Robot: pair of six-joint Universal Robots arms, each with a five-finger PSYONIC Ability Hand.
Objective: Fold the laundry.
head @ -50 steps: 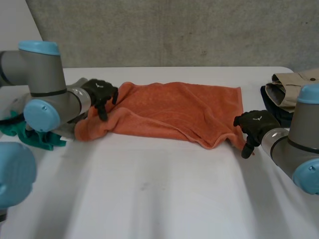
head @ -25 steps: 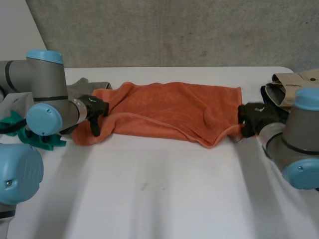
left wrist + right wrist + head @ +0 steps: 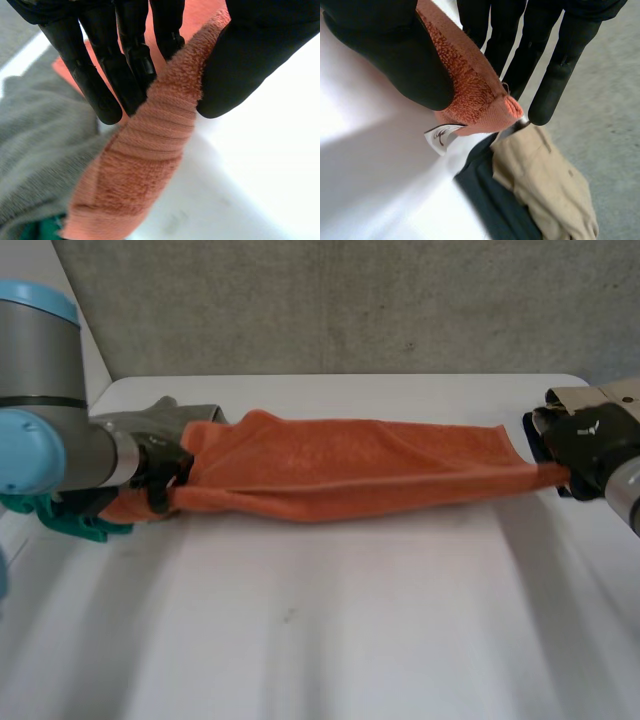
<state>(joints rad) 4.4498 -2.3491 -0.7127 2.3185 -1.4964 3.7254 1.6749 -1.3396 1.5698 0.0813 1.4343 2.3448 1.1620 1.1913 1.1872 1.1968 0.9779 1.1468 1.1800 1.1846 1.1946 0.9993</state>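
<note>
Head view: orange towel (image 3: 340,472) stretched taut between left hand (image 3: 160,466) and right hand (image 3: 590,438), low over the white table (image 3: 340,640); cannot tell whether its middle touches.
Left hand: fingers (image 3: 130,55) on one face, thumb on the other, pinching the towel's end; a loose corner hangs past the fingertips.
Right hand: thumb pressed toward fingers, pinching the opposite end; a white label (image 3: 440,136) dangles under the pinch.
Long axis: straight from hand to hand, across the robot's front.
Nearer hand: neither, each has its own end. A fold likely means carrying one end toward the other hand.
Neighbours: grey garment (image 3: 170,418) just beyond left hand; beige garment (image 3: 600,395) beyond right hand. Possible snags.
</note>
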